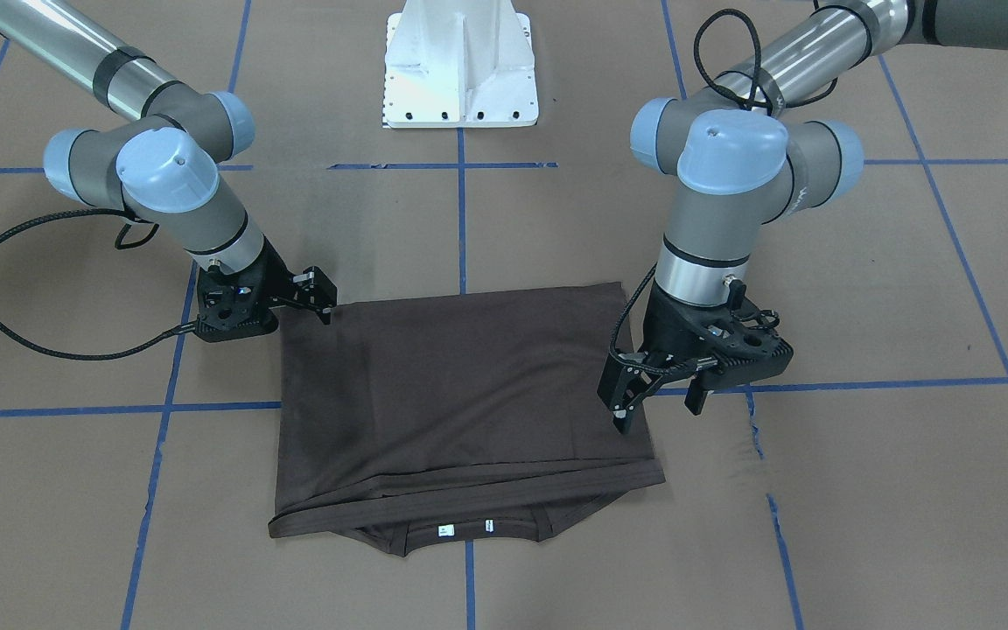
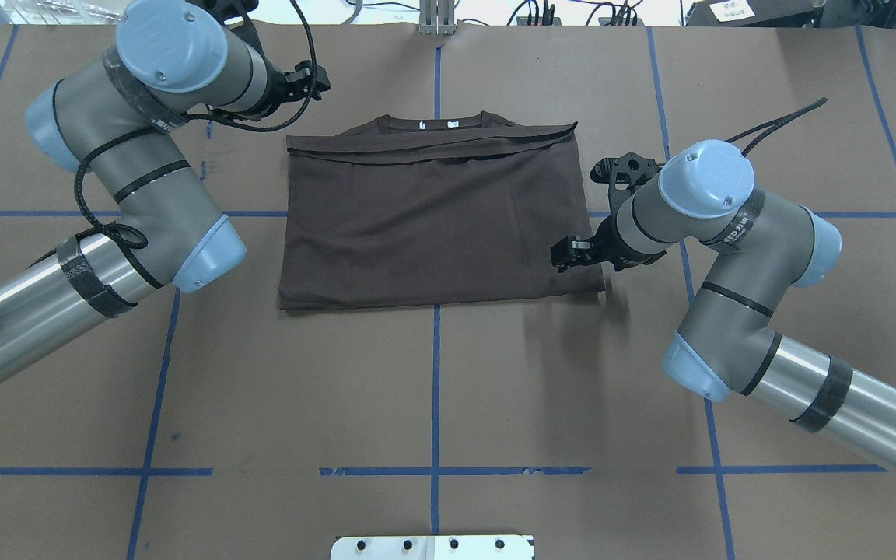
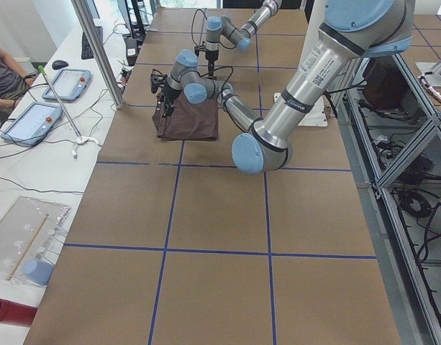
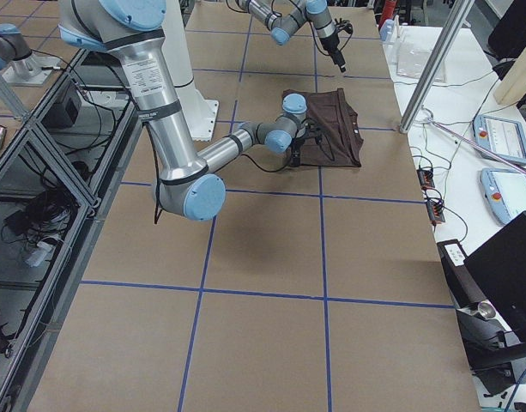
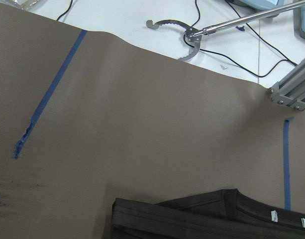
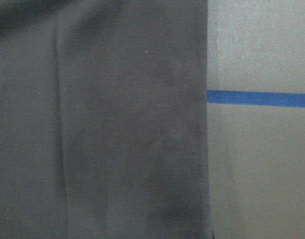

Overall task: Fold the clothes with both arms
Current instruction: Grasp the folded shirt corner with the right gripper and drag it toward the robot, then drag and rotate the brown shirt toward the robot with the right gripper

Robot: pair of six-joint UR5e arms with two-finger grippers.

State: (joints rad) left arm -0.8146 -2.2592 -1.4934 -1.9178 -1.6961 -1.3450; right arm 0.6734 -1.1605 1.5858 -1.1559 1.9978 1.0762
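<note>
While I am scanning from the robot's left to its right, I am noting:
Left pincer (image 1: pixel 658 401): hanging wide apart and empty, raised near the shirt's collar-end corner.
T-shirt (image 2: pixel 432 218): lying in the middle of the surface (image 2: pixel 432 389), dark brown-grey, a flat smooth rectangle, sleeves tucked in, hem doubled up just short of the collar (image 2: pixel 436 120).
Progress: I am judging it mostly folded; one last halving is probably remaining.
Right pincer (image 2: pixel 566 254): sitting low at the opposite side edge; I cannot tell its gap.
</note>
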